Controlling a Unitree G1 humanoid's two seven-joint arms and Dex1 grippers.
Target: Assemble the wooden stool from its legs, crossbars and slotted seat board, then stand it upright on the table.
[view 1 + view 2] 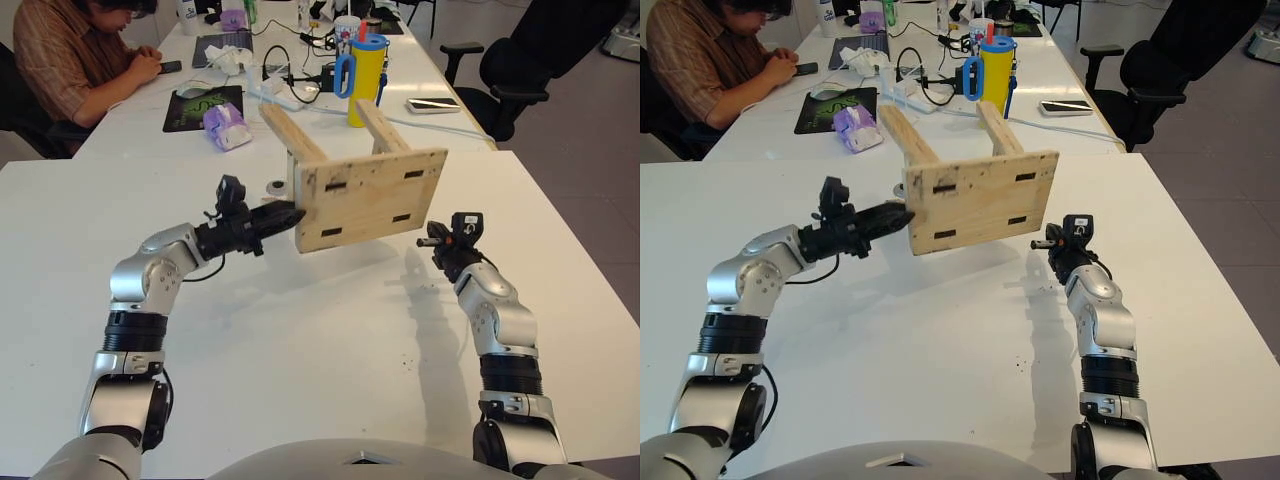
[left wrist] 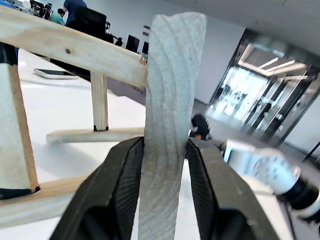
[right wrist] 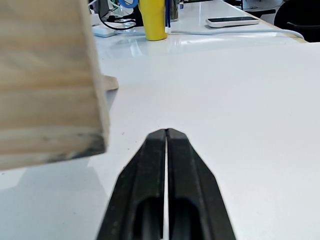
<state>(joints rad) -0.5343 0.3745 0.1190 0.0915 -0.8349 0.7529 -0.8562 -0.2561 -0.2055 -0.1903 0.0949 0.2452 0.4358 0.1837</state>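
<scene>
While left gripper point(image 1: 292, 213) pinches the seat board point(image 1: 372, 198) (wrist view confirms), right gripper point(image 3: 166, 133) is closed, empty.

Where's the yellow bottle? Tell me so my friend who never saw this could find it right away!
Find the big white table where the left gripper holds the wooden stool tipped on its side. Just past the stool's legs, on the next table back, stands the yellow bottle. It is the only tall yellow thing there, with a blue handle.
</scene>
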